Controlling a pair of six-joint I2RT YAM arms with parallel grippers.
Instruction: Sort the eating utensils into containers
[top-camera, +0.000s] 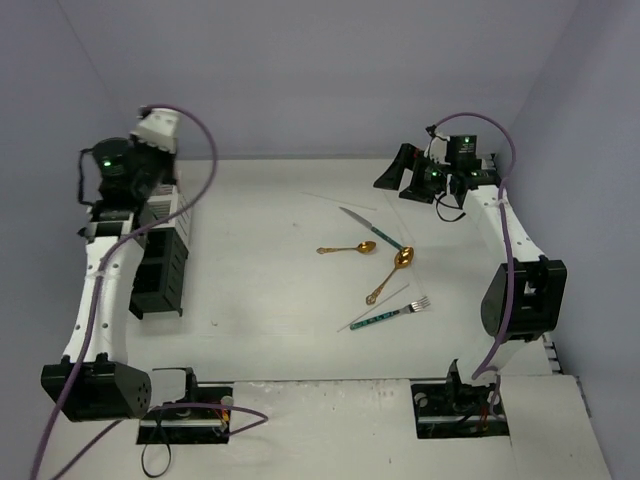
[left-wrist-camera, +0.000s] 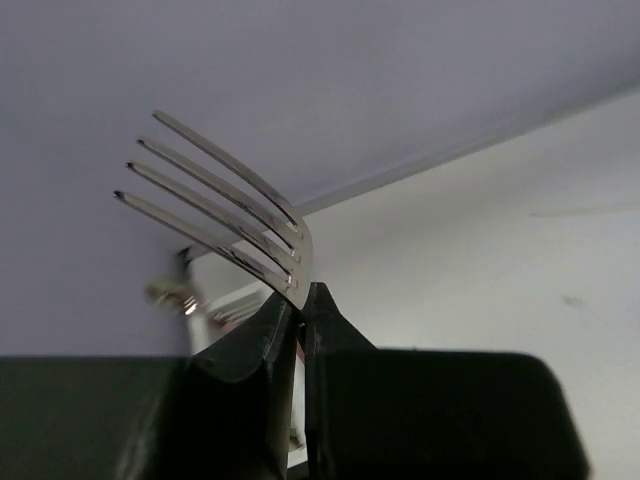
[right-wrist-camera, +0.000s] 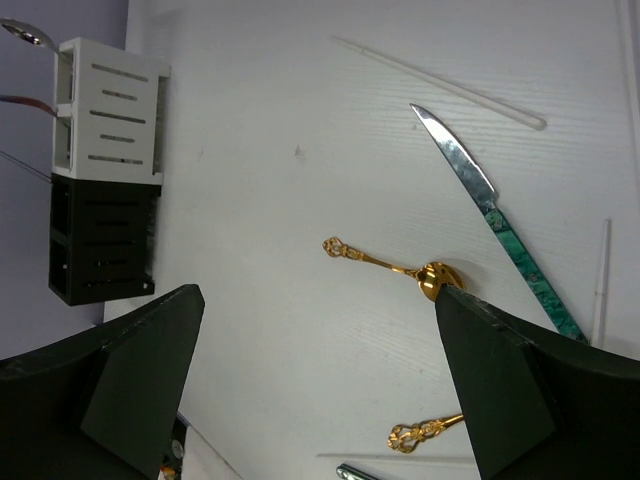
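Left end effector (left-wrist-camera: 300, 300) pinches a fork (left-wrist-camera: 220, 200); right end effector (right-wrist-camera: 318, 290) gapes toward gold spoon (right-wrist-camera: 390, 265), knife (right-wrist-camera: 490, 215).

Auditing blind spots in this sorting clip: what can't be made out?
Handle of the fork: left wrist view, inside the shut left pincer.
Contents of the bins: top view, left arm overhangs them.
Bowl of the lower gold spoon: right wrist view, behind a finger of the open right pincer.

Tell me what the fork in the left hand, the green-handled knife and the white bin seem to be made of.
Gripped fork: polished metal, likely steel, with bright mirror streaks along the tines. Knife: shiny metal blade; marbled green handle, perhaps resin or stone-look plastic. White bin: matte, evenly slotted sides, probably plastic.
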